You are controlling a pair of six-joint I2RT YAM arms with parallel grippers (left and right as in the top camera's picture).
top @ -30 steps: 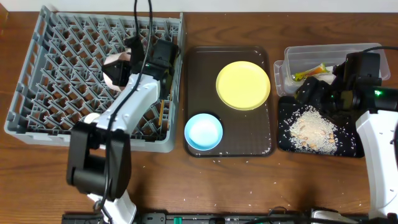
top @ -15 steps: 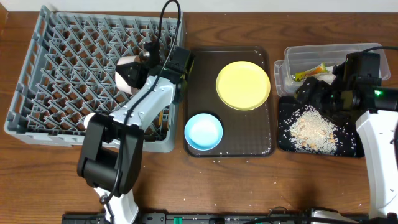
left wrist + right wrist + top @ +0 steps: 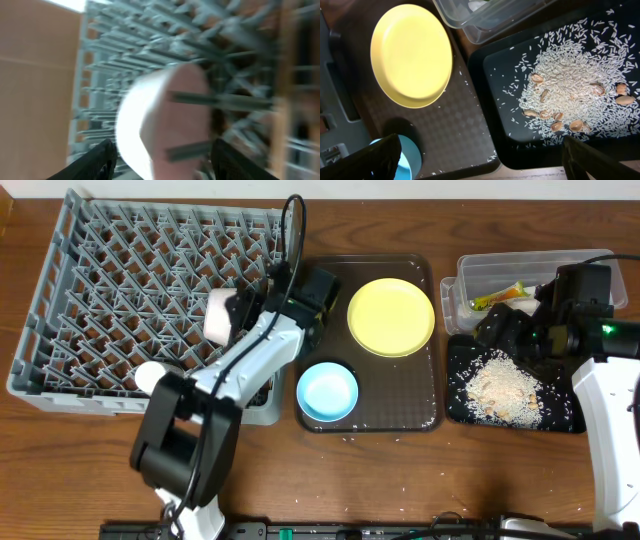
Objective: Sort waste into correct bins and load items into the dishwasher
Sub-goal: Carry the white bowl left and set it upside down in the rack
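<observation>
Wooden bench (image 3: 60,470) shows as a bare strip along the front, with a few stray grains near its front edge. At its left stands the large square grey plastic dish rack (image 3: 100,290). The rack's right wall runs just beside the left rim of the dark brown serving tray (image 3: 400,395).

My left arm crosses that wall. My left pincer (image 3: 162,150) sits among the pegs in the rack's right half, with its fingers opened to let go of the small white cup (image 3: 218,315). The wrist view is blurred. Even so, the cup shows in the gap between the fingers and lies tilted, mouth toward the camera, with pegs crossing it. Rows of bare pegs spread to the left and rear of it.

On the brown tray, the light blue bowl (image 3: 327,392) sits in the front left corner, close to the rim. The round yellow plate (image 3: 391,317) lies at the rear right, close to the right rim and apart from the bowl. Bare tray floor shows at the front right.

Just right of that tray is the shallow glossy black rectangular tray (image 3: 492,72), which holds the pale beige rice-like crumbs (image 3: 570,70). Behind it is the clear rectangular plastic tub (image 3: 590,265), with the small orange-and-green sachet (image 3: 497,298) inside.

My right pincer (image 3: 481,140) hovers over the black tray's rear edge. Its fingers are wide apart and grip nothing.
</observation>
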